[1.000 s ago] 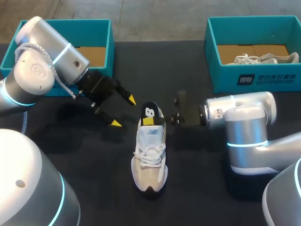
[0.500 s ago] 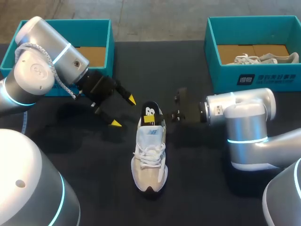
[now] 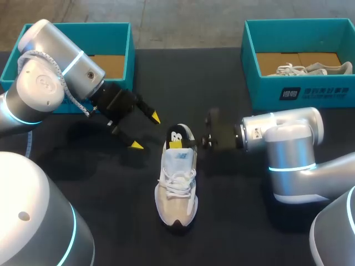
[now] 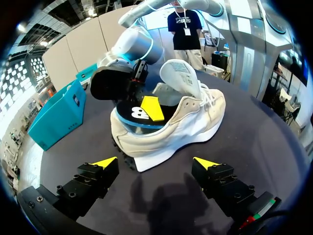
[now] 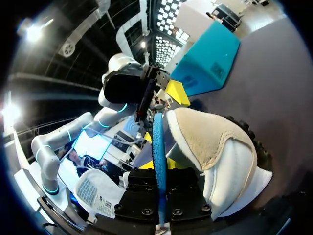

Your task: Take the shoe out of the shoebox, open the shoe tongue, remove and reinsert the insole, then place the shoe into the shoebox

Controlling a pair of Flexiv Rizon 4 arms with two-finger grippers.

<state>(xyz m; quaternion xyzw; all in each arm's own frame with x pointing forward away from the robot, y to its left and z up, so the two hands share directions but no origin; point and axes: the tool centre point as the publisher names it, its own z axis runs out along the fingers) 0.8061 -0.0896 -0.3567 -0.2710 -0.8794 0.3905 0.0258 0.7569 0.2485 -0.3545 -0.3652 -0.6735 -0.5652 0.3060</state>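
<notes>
Only the right wrist view shows the insole (image 5: 157,147) clamped edge-on in the right end effector (image 5: 159,169). The left end effector (image 3: 145,131) is spread wide and empty. The shoe (image 3: 176,180) lies on the surface (image 3: 233,221), with its long axis running 12 to 6 and the toe at 6 o'clock.

The dark table (image 3: 233,221) carries a beige shoe (image 3: 177,180) centrally, plus a left shoebox (image 3: 105,39) and right shoebox (image 3: 310,91) farther back.

1. The table (image 3: 222,77) was a flat top covered in a black, matte material.
2. Its far edge ran straight across the head view.
3. The dark surface showed no pattern or markings.
4. Soft, blurred shadows (image 3: 77,134) lay on it, with no sharp outlines.
</notes>
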